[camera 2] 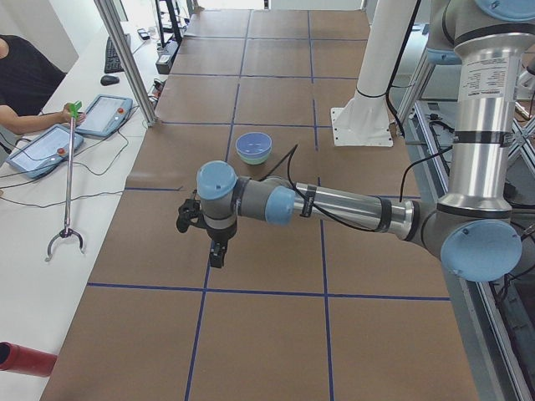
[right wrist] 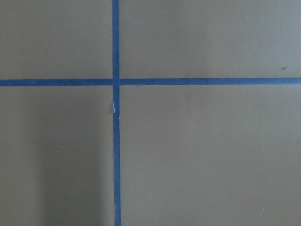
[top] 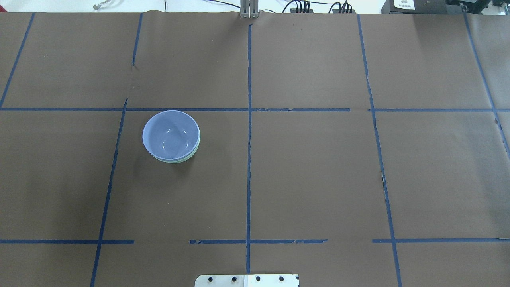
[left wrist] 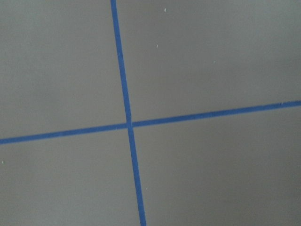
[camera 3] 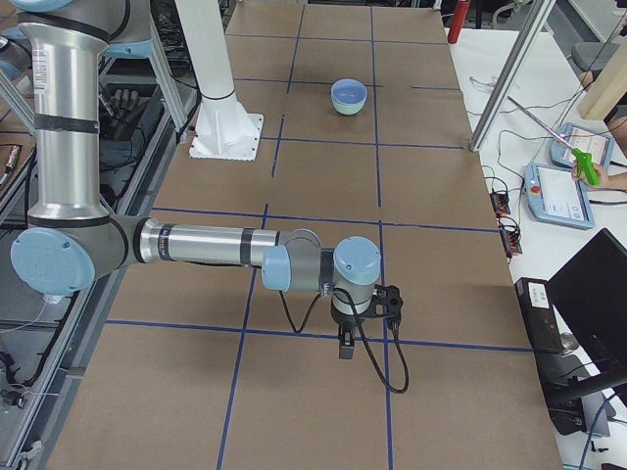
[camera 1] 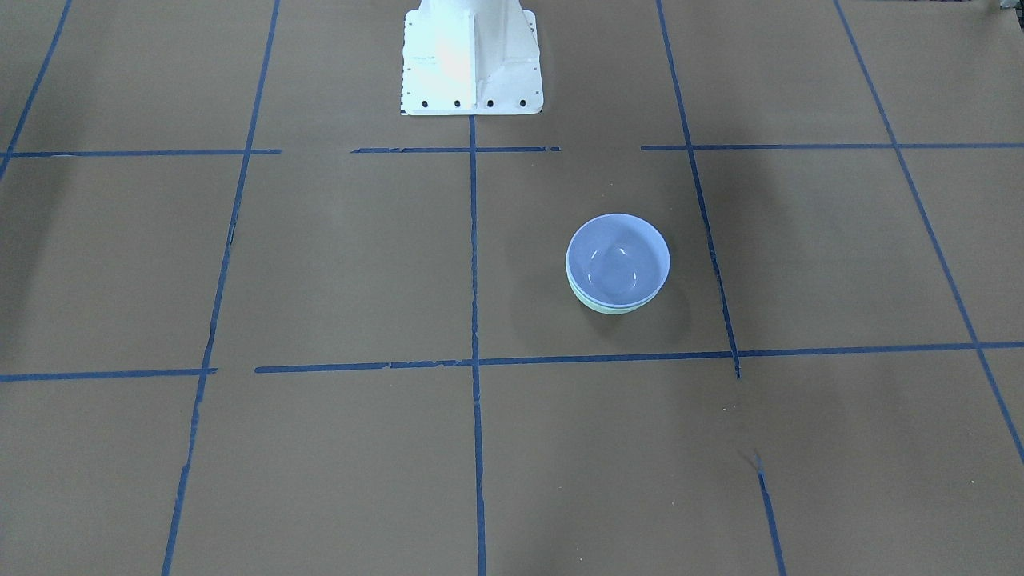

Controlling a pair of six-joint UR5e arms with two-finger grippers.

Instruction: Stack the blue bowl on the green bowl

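The blue bowl (camera 1: 618, 258) sits nested inside the green bowl (camera 1: 612, 308), of which only a thin mint edge shows under it. In the overhead view the blue bowl (top: 170, 134) and the green edge (top: 181, 160) stand left of the centre line. Both grippers are away from the bowls, over bare table. My left gripper (camera 2: 216, 255) shows only in the exterior left view and points down. My right gripper (camera 3: 345, 349) shows only in the exterior right view. I cannot tell whether either is open or shut. Both wrist views show only crossed tape lines.
The table is covered in brown paper (top: 318, 167) with a blue tape grid. The robot's white base (camera 1: 470, 60) stands at the near middle edge. Operators, tablets and a grabber tool (camera 2: 67, 180) are on the side benches.
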